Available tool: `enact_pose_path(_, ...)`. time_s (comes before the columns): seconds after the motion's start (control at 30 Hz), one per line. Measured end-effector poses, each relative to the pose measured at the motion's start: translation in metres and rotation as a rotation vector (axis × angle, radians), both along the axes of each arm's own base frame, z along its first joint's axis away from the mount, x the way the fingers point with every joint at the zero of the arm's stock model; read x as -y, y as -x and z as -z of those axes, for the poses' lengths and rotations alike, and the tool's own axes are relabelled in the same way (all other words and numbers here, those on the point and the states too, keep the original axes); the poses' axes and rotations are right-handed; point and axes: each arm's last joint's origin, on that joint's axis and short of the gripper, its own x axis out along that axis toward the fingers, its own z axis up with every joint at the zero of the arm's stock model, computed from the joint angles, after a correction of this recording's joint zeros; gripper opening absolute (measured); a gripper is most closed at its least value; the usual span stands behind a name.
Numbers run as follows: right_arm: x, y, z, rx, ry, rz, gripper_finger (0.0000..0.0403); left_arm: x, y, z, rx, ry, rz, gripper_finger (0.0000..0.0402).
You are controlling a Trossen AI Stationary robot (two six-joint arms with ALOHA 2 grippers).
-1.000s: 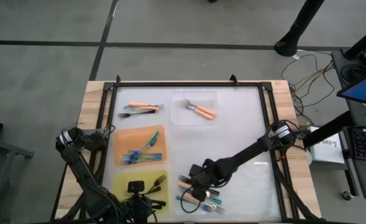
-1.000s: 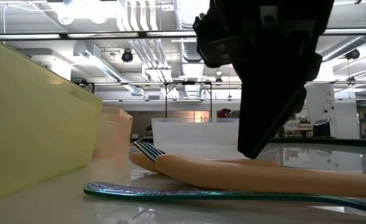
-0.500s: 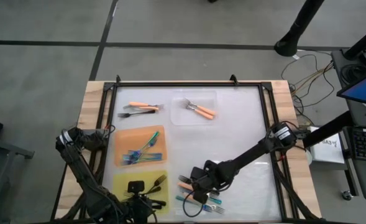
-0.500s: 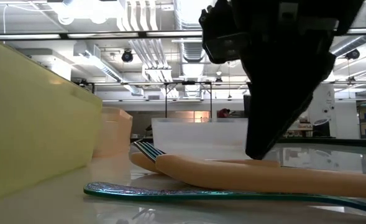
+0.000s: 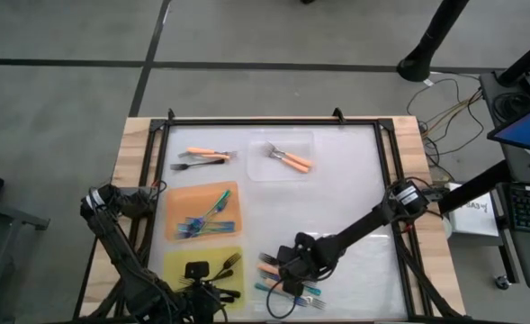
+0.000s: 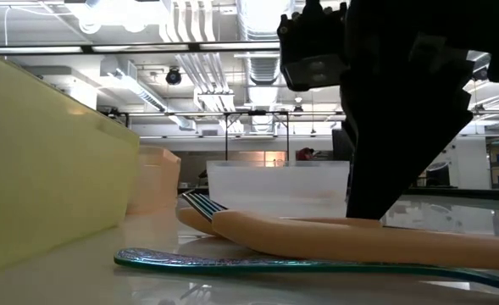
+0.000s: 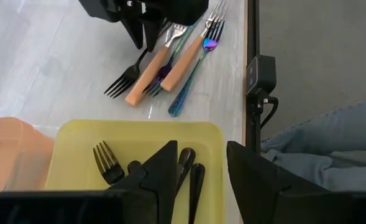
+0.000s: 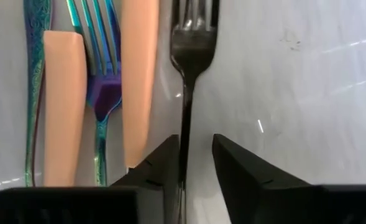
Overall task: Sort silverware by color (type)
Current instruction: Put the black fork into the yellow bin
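Black fork (image 8: 186, 81): glossy, thin stem, lies flat on the white table (image 8: 294, 93), lower centre of high view, beside two matte orange handles (image 8: 139, 74) and an iridescent teal-purple fork (image 8: 102, 93). Right gripper (image 8: 192, 163) straddles its stem, fingers narrowly apart, not visibly clamped. Left gripper (image 7: 201, 165) parted over the yellow bin (image 7: 77, 140).
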Motion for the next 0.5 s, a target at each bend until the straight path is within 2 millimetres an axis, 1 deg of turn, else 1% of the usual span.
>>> enact_pose_path(0.17, 0.005, -0.001, 0.0, -0.011, 0.022, -0.049, 0.0022, 0.0, 0.0, 0.0, 0.016, -0.016, -0.004, 0.0119)
enact_pose_path(0.2, 0.007, -0.002, 0.0, -0.019, 0.023, -0.057, 0.0016, -0.001, 0.0, 0.0, 0.026, -0.022, -0.009, 0.0119)
enact_pose_path(0.33, 0.014, -0.003, 0.0, -0.043, 0.026, -0.053, 0.0011, -0.002, -0.001, -0.001, 0.065, -0.05, -0.029, 0.0119)
enact_pose_path(0.5, 0.025, -0.003, -0.016, -0.02, 0.051, -0.077, 0.001, -0.004, -0.003, -0.004, 0.157, -0.108, -0.081, 0.0119)
